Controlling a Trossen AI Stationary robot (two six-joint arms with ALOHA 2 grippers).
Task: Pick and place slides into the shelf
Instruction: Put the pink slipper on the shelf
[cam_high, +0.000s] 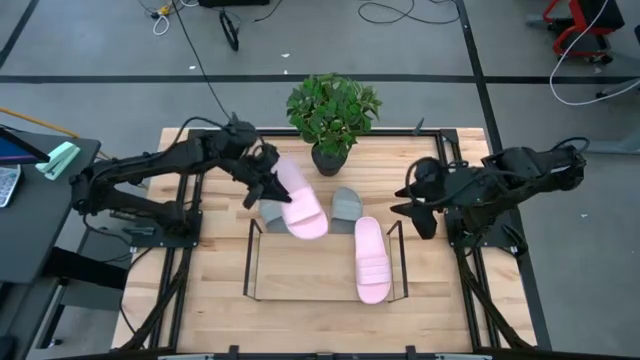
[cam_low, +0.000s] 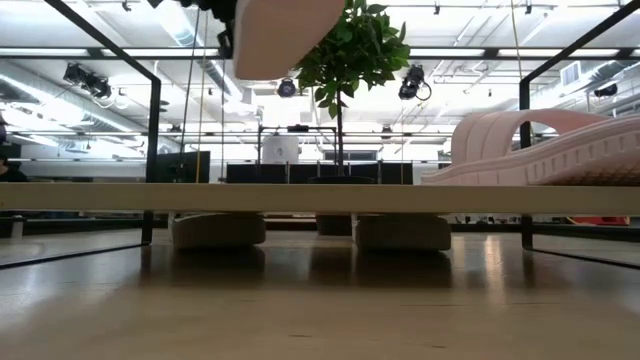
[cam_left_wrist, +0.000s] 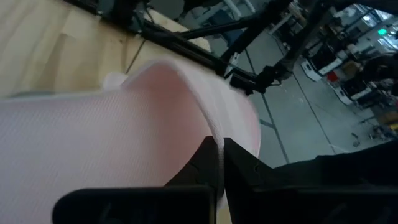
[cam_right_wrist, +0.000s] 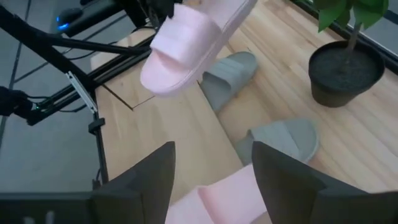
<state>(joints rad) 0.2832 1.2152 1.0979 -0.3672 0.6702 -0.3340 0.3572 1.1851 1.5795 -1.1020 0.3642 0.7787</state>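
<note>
We see the left gripper (cam_high: 268, 183) clamped tight on the edge of a pink slide (cam_high: 300, 198), holding it in the air above the shelf's (cam_high: 325, 296) back left part. The right gripper (cam_high: 412, 203) hangs half open and empty beside the shelf, near the second pink slide (cam_high: 371, 259) lying on its board. Two grey slides (cam_high: 345, 205) lie behind the shelf

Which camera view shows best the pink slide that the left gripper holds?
The right wrist view: the lifted pink slide shows nearly whole, strap included, above the table. The high view shows it from above, partly hidden by the left gripper. The low view catches only its sole; the left wrist view only a close-up of its surface.
</note>
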